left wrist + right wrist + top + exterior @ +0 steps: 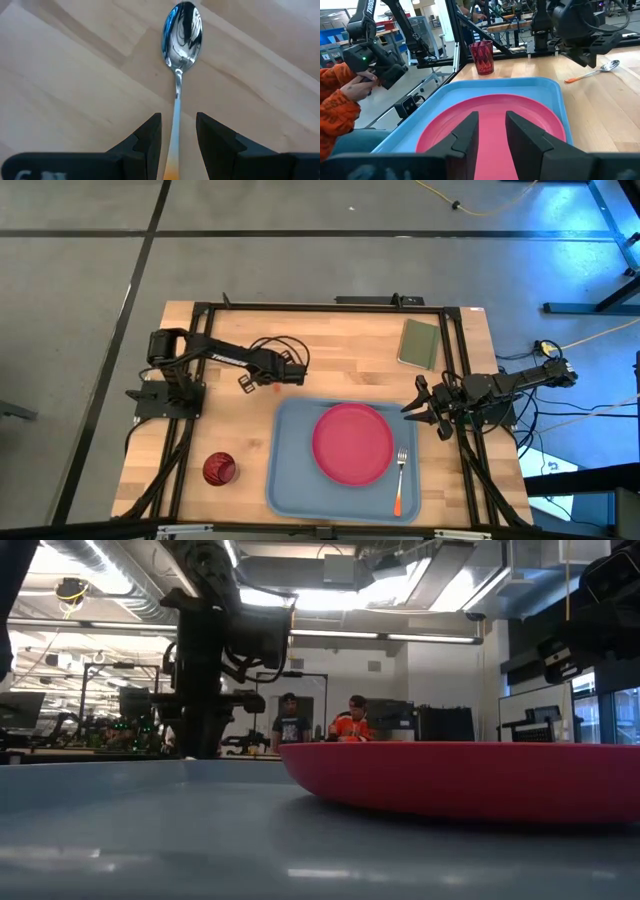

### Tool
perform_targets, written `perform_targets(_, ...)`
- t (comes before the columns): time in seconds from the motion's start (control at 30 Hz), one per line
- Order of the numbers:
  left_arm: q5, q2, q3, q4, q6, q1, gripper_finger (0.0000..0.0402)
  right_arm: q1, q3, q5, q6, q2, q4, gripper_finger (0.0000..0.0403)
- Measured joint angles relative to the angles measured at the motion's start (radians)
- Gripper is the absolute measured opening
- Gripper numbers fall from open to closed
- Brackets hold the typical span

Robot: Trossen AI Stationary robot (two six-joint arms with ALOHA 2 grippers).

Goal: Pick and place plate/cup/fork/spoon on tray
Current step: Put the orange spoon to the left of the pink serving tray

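The left gripper (177,145) hangs over the bare wood behind the tray, its two dark fingers (150,140) apart and standing on either side of the spoon (181,35). The thin shaft runs up between them without touching either one, and the orange start of the handle shows low in the gap. That lineup looks deliberate: with the shaft centred, closing would pinch the spoon near its handle end, so this reads as the moment just ahead of a grasp. The bowl lies face up on the table, pointing away from the wrist.

Out from there, the light blue tray (290,480) sits toward the front of the table. The pink-red plate (352,442) already lies in its middle, and the fork (400,480) rests on the tray just beside the plate, tines pointing toward the back. The dark red cup (219,469) stands upright on the wood off the tray's left side, not yet placed.

The right gripper (425,408) waits at the tray's right back corner, fingers apart and empty, aimed across the plate. A green pad (418,344) lies near the back right corner, well apart from everything.
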Motion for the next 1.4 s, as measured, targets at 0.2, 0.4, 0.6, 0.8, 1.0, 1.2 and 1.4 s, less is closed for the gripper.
perform_targets(0.2,0.023,0.039,-0.002,0.02,0.004,0.008,0.0115,0.0,0.0,0.0,0.0,0.0,0.0,0.0102)
perform_targets(0.4,0.045,0.067,0.003,0.02,0.003,0.019,0.0115,0.0,0.0,0.0,0.0,0.002,0.0,0.0102)
perform_targets(0.6,0.033,0.088,0.004,0.028,0.028,0.024,0.0115,0.0,0.0,0.006,0.0,0.001,0.001,0.0102)
perform_targets(0.8,0.015,0.089,0.003,0.027,0.029,0.025,0.0115,0.0,0.0,0.007,0.0,0.002,0.001,0.0102)
perform_targets(1.0,-0.036,0.093,0.0,0.029,0.085,0.026,0.0115,0.0,0.0,0.007,0.0,0.002,0.001,0.0102)
perform_targets(1.2,-0.074,0.095,-0.002,0.038,0.101,0.03,0.0115,0.0,0.0,0.007,0.0,0.002,0.0,0.0102)
perform_targets(1.4,-0.063,0.094,-0.002,0.06,0.101,0.029,0.0115,0.0,0.0,0.007,0.0,0.002,0.0,0.0102)
